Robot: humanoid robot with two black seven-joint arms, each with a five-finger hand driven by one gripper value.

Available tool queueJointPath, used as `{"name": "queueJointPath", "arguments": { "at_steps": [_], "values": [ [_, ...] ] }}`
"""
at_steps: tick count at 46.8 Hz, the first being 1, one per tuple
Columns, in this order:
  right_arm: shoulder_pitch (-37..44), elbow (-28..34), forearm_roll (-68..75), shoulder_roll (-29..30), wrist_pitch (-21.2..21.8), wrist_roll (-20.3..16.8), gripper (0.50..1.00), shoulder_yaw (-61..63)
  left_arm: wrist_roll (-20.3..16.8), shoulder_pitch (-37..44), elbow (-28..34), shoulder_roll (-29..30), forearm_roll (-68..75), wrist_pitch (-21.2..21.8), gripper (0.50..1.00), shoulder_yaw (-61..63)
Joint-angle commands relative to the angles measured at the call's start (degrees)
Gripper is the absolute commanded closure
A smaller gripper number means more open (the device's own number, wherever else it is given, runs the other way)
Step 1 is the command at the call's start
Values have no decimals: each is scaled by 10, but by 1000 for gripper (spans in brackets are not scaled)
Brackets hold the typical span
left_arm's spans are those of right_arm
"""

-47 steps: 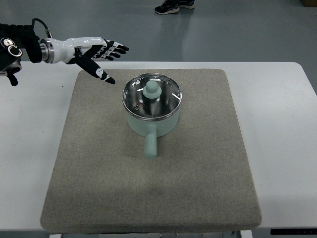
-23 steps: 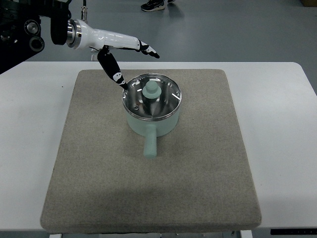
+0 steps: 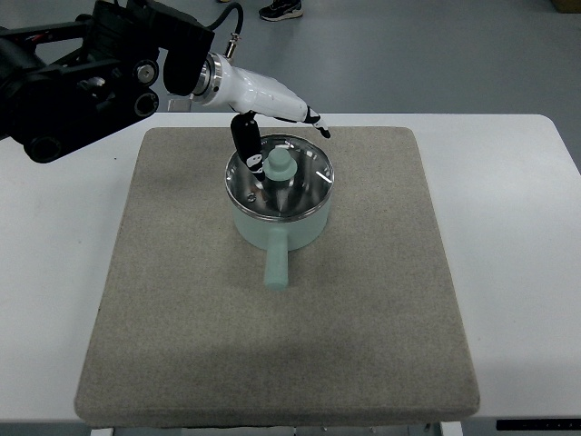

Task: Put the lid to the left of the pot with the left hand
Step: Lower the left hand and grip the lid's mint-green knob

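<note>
I see the pale green saucepan (image 3: 278,213) sitting near the middle of the grey felt mat (image 3: 182,318), its stubby handle (image 3: 274,264) pointing toward me. The glass lid with the green knob (image 3: 278,166) rests on the pot. My white-and-black left hand (image 3: 263,109) hangs over the pot's far-left rim, fingers spread and holding nothing; the thumb (image 3: 246,143) points down just beside the knob, though I cannot tell if it touches the lid. The mat left of the pot lies bare. 1 dark shoe (image 3: 283,10) shows on the floor beyond the white table (image 3: 54,227).
</note>
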Motion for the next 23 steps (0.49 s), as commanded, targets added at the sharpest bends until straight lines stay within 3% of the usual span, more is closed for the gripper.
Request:
{"name": "queueJointPath", "arguments": {
  "at_steps": [1, 4, 14, 23],
  "values": [
    [0, 0, 0, 0, 0, 0, 576, 0, 0, -1, 2, -2, 9, 0, 557, 0],
    [0, 0, 0, 0, 1, 0, 576, 0, 0, 0, 1, -2, 10, 0, 561, 0],
    [0, 0, 0, 0, 1, 0, 576, 0, -1, 2, 1, -2, 11, -1, 677, 1],
    [0, 0, 0, 0, 0, 0, 576, 0, -1, 3, 1, -2, 11, -1, 722, 2]
  ]
}}
